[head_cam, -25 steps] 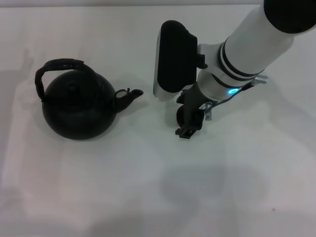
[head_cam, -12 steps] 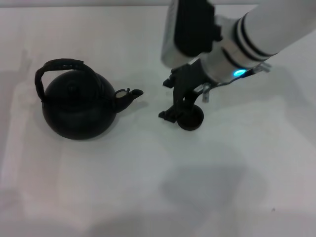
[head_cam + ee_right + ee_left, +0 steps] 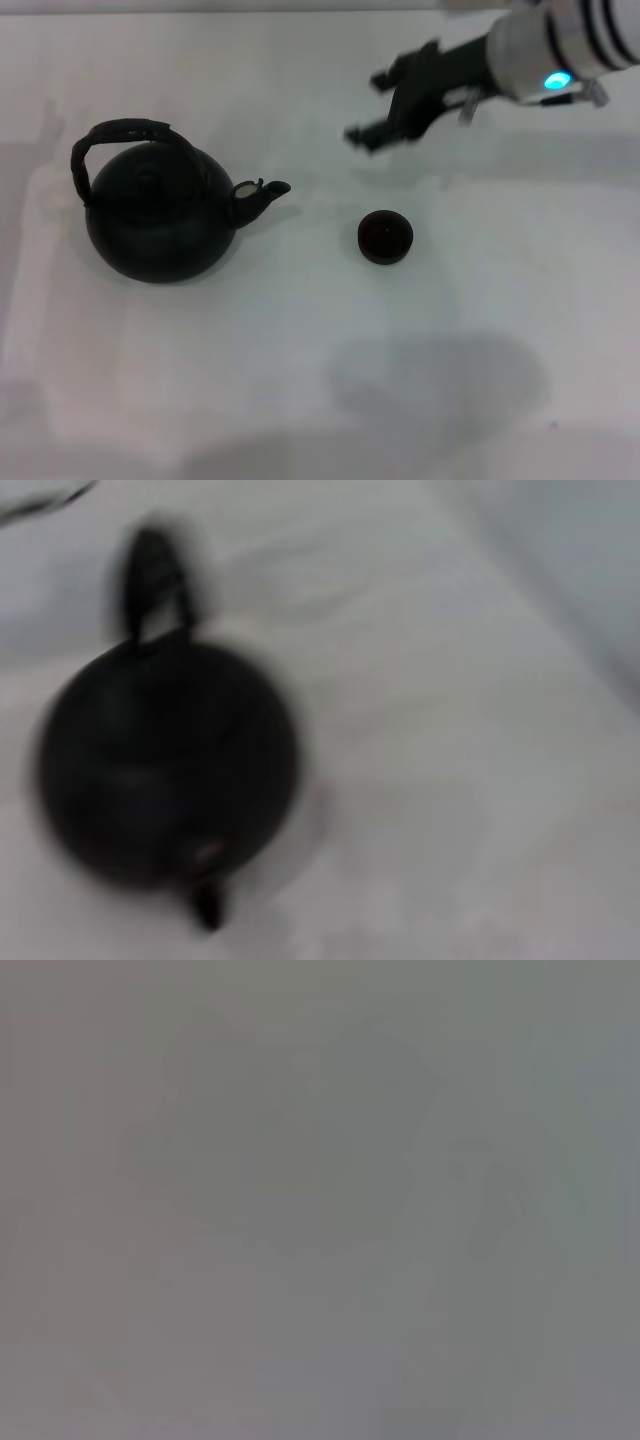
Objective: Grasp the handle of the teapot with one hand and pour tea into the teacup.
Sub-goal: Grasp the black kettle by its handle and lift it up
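Black matte teapot [image 3: 160, 218] w/ arched handle [image 3: 125, 135]; teacup [image 3: 385, 237] apart; right pincer [image 3: 385, 105] open, empty.

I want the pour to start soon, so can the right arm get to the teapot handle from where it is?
Probably yes. The right gripper hangs open and empty above the table, beyond the teacup. The handle arches over the teapot with nothing covering it or between them.

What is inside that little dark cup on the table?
Looking down into the teacup, only a dark interior shows; whether it holds any tea cannot be told. The teapot stands apart, its spout pointing toward the cup, and the right gripper hangs empty beyond it.
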`<state>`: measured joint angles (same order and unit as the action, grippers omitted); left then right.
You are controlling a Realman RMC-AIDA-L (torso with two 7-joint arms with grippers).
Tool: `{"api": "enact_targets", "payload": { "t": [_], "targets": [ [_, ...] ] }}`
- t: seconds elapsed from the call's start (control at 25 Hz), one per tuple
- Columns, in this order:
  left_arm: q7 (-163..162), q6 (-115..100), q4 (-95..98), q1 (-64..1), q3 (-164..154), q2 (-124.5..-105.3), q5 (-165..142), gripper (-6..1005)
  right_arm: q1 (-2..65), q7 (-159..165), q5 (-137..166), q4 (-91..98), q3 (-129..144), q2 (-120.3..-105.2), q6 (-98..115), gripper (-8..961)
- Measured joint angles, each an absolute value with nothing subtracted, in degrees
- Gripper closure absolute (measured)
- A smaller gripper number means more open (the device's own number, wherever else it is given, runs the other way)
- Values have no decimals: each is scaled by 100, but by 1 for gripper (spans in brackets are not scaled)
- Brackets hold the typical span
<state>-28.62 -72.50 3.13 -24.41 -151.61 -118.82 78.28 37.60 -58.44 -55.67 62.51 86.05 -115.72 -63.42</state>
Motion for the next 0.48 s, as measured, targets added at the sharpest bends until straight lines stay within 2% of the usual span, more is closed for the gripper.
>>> {"api": "enact_targets", "payload": {
  "t": [0.24, 0.48],
  "targets": [
    [-2833, -7277, 330, -2428, -15160, -11898, 7832, 124, 3358, -6557, -7446, 5493, 7218, -11561, -5376, 122],
    [-2834, -7544, 435, -2368, -15152, -11920, 8053, 124, 3297, -7629, -9680, 3914, 5789, -11547, -5214, 124]
  ]
}}
